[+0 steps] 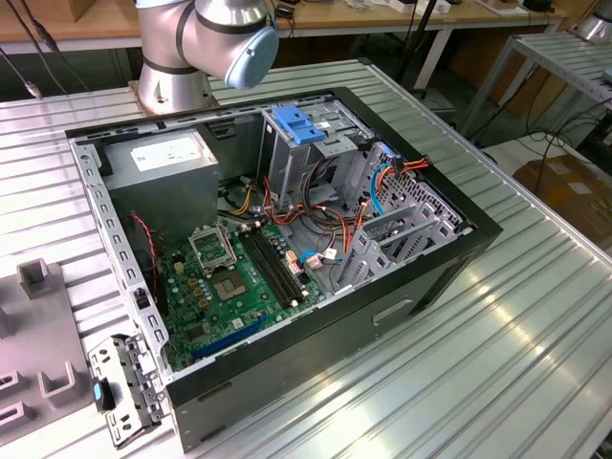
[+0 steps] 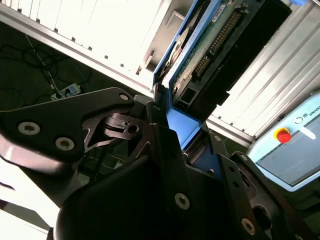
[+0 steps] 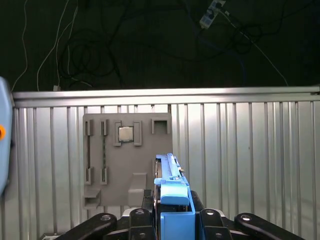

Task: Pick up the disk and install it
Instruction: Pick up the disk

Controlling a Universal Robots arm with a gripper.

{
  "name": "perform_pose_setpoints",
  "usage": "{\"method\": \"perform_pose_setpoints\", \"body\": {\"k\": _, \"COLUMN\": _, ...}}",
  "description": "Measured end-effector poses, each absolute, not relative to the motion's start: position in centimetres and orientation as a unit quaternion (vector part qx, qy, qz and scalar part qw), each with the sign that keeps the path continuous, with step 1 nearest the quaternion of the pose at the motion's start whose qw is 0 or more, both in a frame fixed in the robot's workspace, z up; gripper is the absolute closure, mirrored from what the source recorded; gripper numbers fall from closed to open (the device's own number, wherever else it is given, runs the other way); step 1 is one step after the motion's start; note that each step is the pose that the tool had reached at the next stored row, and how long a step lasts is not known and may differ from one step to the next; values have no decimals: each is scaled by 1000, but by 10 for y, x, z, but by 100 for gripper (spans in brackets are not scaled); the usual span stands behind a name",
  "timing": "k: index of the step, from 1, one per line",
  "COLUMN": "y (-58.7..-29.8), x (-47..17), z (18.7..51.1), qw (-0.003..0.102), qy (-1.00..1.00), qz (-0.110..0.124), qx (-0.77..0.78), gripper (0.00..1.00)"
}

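End effector (image 3: 175, 206): jaws drawn in narrow and clamped on the disk (image 3: 172, 180). In the first wrist view the disk sits edge-on between the two dark fingers (image 3: 149, 199), with its blue plastic frame toward the camera. Contact is on both flat sides of the frame.

In the second wrist view, the end effector (image 2: 182, 125) grips the near end of the disk (image 2: 220, 35). The disk's green circuit board and connector row are exposed along one face, with the blue frame running down the edges. The rest of the disk projects out beyond the fingertips, held by nothing else.

Disk location: in the end effector's grip, out over the ribbed metal tabletop (image 3: 250, 150). Its far end lines up with the edge of the grey fixture plate (image 3: 127, 165) lying on that surface. A square processor chip (image 3: 125, 133) sits in one pocket of the plate. I cannot tell the height above the plate.

Exterior view: an open computer case (image 1: 449, 263) lies on its side on the tabletop (image 1: 497, 363), with the motherboard (image 1: 229, 287) exposed. A grey metal box (image 1: 163, 177) with a white sticker sits in one corner. A blue ridged latch (image 1: 299, 124) tops the drive cage. The arm (image 1: 206, 38) rises behind the case.

A pendant (image 2: 290, 145) with a red button (image 2: 283, 135) appears in the second wrist view.
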State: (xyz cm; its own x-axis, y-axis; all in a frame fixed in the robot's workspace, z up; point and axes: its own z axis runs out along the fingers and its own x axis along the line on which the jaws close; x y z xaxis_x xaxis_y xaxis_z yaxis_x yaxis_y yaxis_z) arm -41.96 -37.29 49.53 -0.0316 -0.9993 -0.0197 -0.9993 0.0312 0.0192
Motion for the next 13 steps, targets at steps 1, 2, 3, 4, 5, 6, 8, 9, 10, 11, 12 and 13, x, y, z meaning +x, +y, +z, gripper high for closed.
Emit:
{"method": "perform_pose_setpoints", "body": {"k": 1, "y": -373, "x": -418, "z": 495, "qw": 0, "qy": 718, "qz": 14, "qx": -696, "gripper": 63}}
{"method": "perform_pose_setpoints", "body": {"k": 2, "y": -373, "x": -417, "z": 495, "qw": 0, "qy": 718, "qz": 14, "qx": -696, "gripper": 63}}
{"method": "perform_pose_setpoints", "body": {"k": 3, "y": -373, "x": -415, "z": 495, "qw": 0, "qy": 718, "qz": 14, "qx": -696, "gripper": 63}}
{"method": "perform_pose_setpoints", "body": {"k": 4, "y": -373, "x": -415, "z": 495, "qw": 0, "qy": 718, "qz": 14, "qx": -696, "gripper": 63}}
{"method": "perform_pose_setpoints", "body": {"k": 5, "y": -373, "x": -413, "z": 495, "qw": 0, "qy": 718, "qz": 14, "qx": -696, "gripper": 63}}
{"method": "perform_pose_setpoints", "body": {"k": 6, "y": -373, "x": -412, "z": 495, "qw": 0, "qy": 718, "qz": 14, "qx": -696, "gripper": 63}}
{"method": "perform_pose_setpoints", "body": {"k": 8, "y": -373, "x": -408, "z": 495, "qw": 0, "qy": 718, "qz": 14, "qx": -696, "gripper": 63}}
{"method": "perform_pose_setpoints", "body": {"k": 9, "y": -373, "x": -405, "z": 495, "qw": 0, "qy": 718, "qz": 14, "qx": -696, "gripper": 63}}
{"method": "perform_pose_setpoints", "body": {"k": 10, "y": -373, "x": -403, "z": 495, "qw": 0, "qy": 718, "qz": 14, "qx": -696, "gripper": 63}}
{"method": "perform_pose_setpoints", "body": {"k": 11, "y": -373, "x": -401, "z": 495, "qw": 0, "qy": 718, "qz": 14, "qx": -696, "gripper": 63}}
{"method": "perform_pose_setpoints", "body": {"k": 12, "y": -373, "x": -399, "z": 495, "qw": 0, "qy": 718, "qz": 14, "qx": -696, "gripper": 63}}
{"method": "perform_pose_setpoints", "body": {"k": 13, "y": -373, "x": -396, "z": 495, "qw": 0, "qy": 718, "qz": 14, "qx": -696, "gripper": 63}}
